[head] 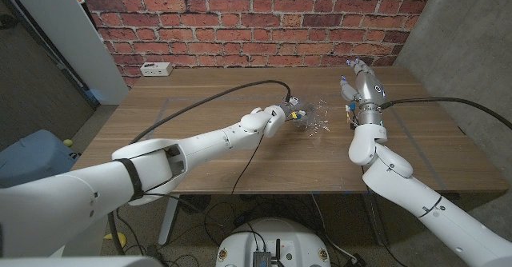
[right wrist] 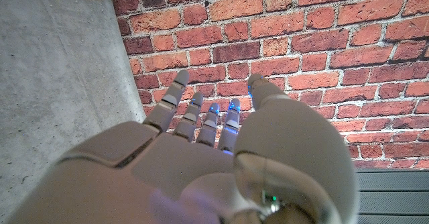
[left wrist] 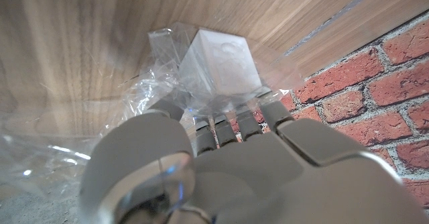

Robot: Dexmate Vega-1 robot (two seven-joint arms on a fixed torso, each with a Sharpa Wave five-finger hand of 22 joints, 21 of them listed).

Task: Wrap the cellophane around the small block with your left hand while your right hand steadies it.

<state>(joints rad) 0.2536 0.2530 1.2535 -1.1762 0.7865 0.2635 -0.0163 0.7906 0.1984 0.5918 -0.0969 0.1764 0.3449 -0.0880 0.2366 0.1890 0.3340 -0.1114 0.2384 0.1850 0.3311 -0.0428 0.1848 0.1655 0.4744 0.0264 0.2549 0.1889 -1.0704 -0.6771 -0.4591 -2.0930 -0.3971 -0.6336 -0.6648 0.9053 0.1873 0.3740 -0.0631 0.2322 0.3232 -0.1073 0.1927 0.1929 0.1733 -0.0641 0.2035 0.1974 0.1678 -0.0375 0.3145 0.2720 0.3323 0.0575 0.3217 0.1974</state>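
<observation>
The small pale block stands on the wooden table with crumpled clear cellophane around it. My left hand reaches it from the near left. Its fingers are curled into the film right at the block's base, gripping the cellophane. My right hand is raised off the table to the right of the bundle. Its fingers are spread upward and hold nothing, and it does not touch the block.
A small white box lies at the table's back left corner. A black cable runs along my left arm, and another runs to my right wrist. A brick wall stands behind the table, with a concrete wall on the right.
</observation>
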